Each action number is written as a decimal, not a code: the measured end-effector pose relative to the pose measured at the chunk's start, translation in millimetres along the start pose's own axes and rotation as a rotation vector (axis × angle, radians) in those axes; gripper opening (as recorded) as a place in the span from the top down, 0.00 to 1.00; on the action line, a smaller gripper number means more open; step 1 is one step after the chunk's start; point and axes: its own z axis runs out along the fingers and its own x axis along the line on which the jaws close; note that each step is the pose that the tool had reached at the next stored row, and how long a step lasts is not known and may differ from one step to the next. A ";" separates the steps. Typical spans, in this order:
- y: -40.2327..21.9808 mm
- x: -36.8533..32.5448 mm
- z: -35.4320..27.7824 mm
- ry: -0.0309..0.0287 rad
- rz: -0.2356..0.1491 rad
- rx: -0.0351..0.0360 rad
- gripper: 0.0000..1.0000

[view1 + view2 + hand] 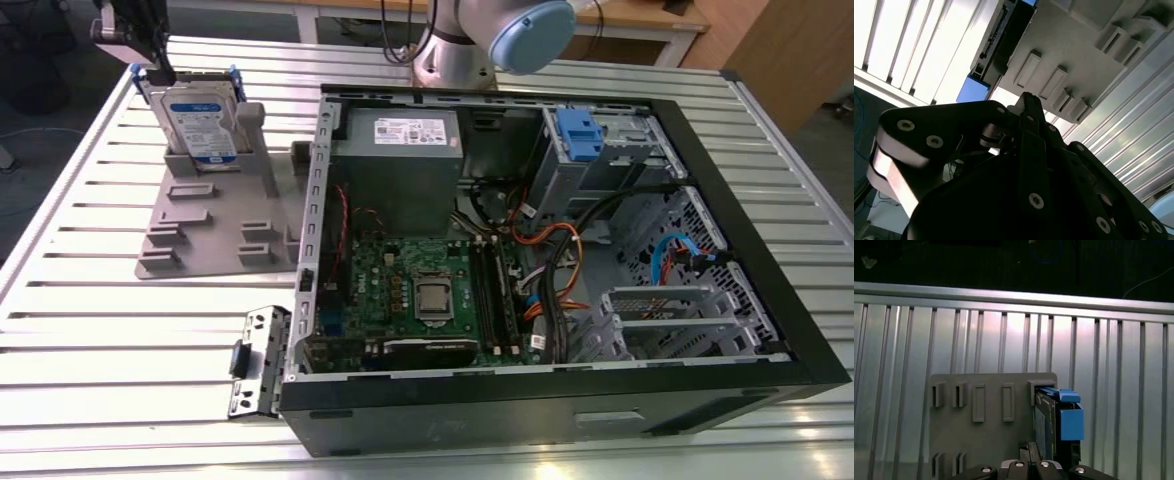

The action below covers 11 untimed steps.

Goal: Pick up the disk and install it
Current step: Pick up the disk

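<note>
— How does the disk (pixel 203 115) look, and where is it found?

— A flat, silver box shape is seen, with a white and blue label on its wide face. A blue plastic frame is wrapped around its edges. It is stood up on its thin edge in a slot of a grey holder (pixel 220 230). The holder is laid on the table (pixel 120 350), on the exterior view's left and at the far side. In the first wrist view, a chunky blue block of the frame is seen on the disk (pixel 1069 422), at one end of the holder (pixel 984 430).

— What about the gripper (pixel 158 72)?

— It is hung just at the disk's top corner, the one on the exterior view's left. It is closed on nothing, and whether the disk is touched cannot be told. In the second wrist view, the gripper (pixel 1026 102) is seen as black metal arms joined with round silver pins. The disk (pixel 973 91) and the holder (pixel 1069 55) are seen past it.

— What are the things made of?

— The table is made of long, shiny metal slats with thin gaps between them. The holder is dull grey plastic, flat, with little blocks and slots raised on it. To the exterior view's right, an open black computer case (pixel 787 340) is laid on its side. Inside it, a grey metal box (pixel 400 160) with a white sticker, a green board (pixel 400 290) and a small blue latch (pixel 577 130) are seen.
</note>
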 end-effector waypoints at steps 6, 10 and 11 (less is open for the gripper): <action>0.0 -0.1 1.3 -0.0020 0.061 0.0013 0.90; -0.1 -0.1 1.6 -0.0029 0.082 0.0020 0.90; -0.1 -0.1 1.6 -0.0029 0.082 0.0020 0.90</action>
